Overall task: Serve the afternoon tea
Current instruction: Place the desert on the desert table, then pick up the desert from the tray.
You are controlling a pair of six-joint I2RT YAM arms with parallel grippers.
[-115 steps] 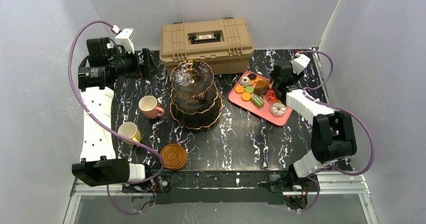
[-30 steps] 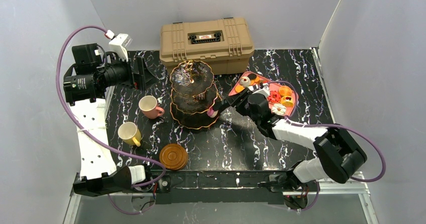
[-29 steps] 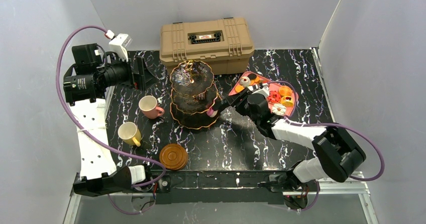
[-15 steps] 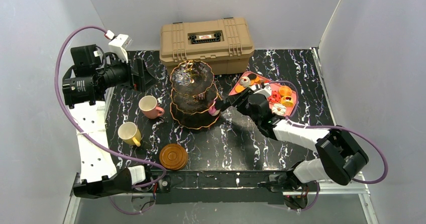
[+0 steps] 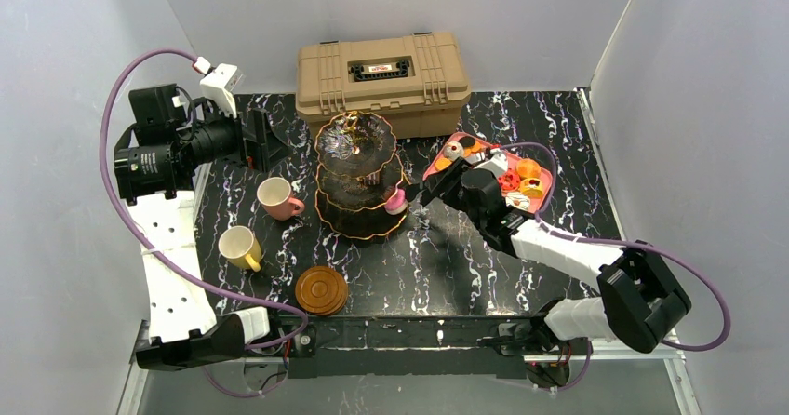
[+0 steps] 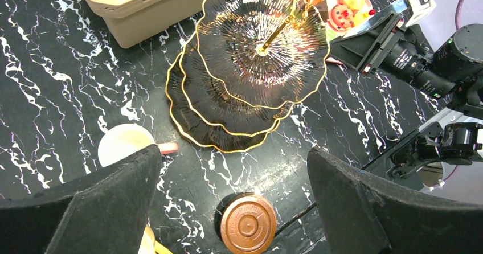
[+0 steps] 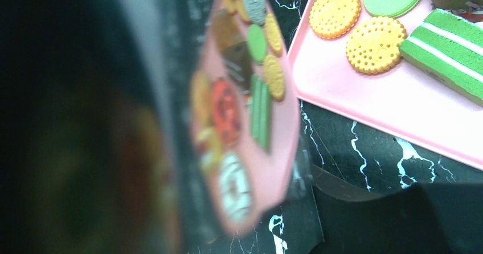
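Note:
The black three-tier stand [image 5: 358,178] with gold rims stands mid-table; its tiers look bare from above in the left wrist view [image 6: 250,66]. My right gripper [image 5: 412,195] reaches left to the right rim of the lowest tier, part open beside a small pink pastry [image 5: 396,201]. The right wrist view is blurred at left and shows one jaw at lower right. The pink tray [image 5: 445,184] with macarons and cakes lies behind that arm, and shows in the right wrist view [image 7: 364,111]. My left gripper [image 5: 267,141] hangs high at the back left, open and empty [image 6: 233,151].
A pink cup [image 5: 275,197] and a yellow cup [image 5: 239,245] stand left of the stand. Stacked brown saucers [image 5: 322,289] sit near the front edge. The tan toolbox [image 5: 381,71] is against the back wall, close behind the stand.
My right arm came from the tray to the stand's lowest tier with the pink pastry, then edged slightly back and right. My left arm lifted a little.

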